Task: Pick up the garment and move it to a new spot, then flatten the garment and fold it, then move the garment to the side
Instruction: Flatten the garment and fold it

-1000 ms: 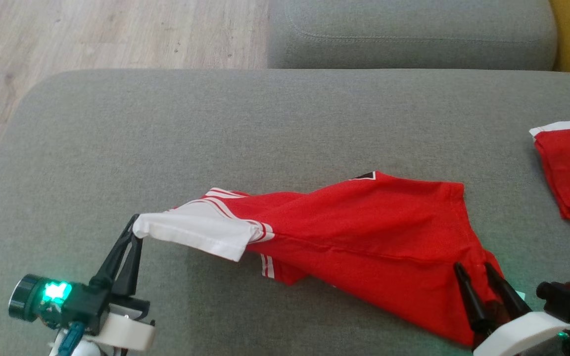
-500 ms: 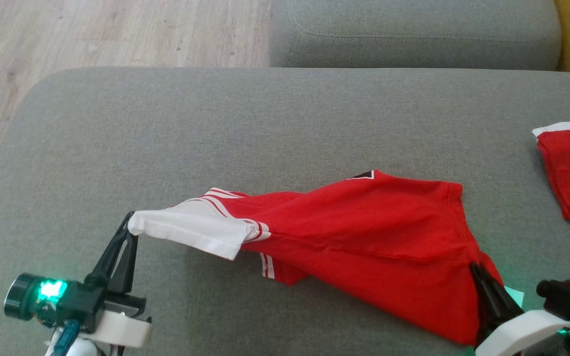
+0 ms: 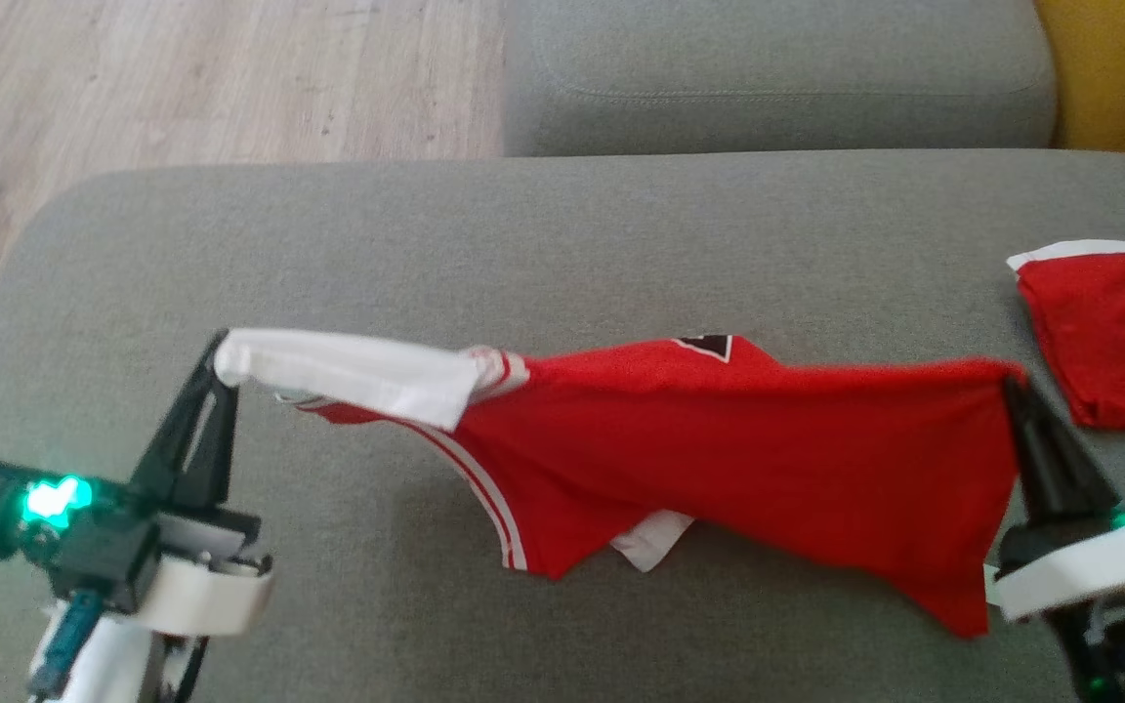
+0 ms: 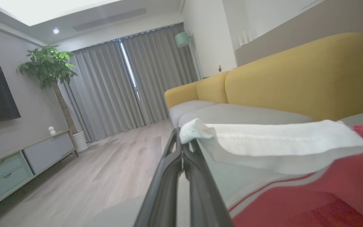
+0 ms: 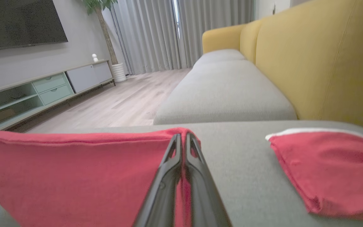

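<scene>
The garment is a red shirt with white sleeves and white stripes, stretched above the grey cushion between both grippers. My left gripper is shut on the white sleeve's end at the left; in the left wrist view that sleeve drapes rightward from the closed left gripper. My right gripper is shut on the red hem corner at the right. In the right wrist view the red cloth hangs left of the pinched right gripper. The shirt's lower part sags to the cushion.
A second red garment with a white edge lies at the cushion's right, also red garment. Another grey seat cushion and the yellow sofa back lie beyond. Wooden floor borders the cushion's left and far-left edge.
My right gripper closed on the red hem, then rose and moved right. My left gripper lifted the white sleeve. The shirt went from lying slack to hanging stretched; the camera shifted slightly.
</scene>
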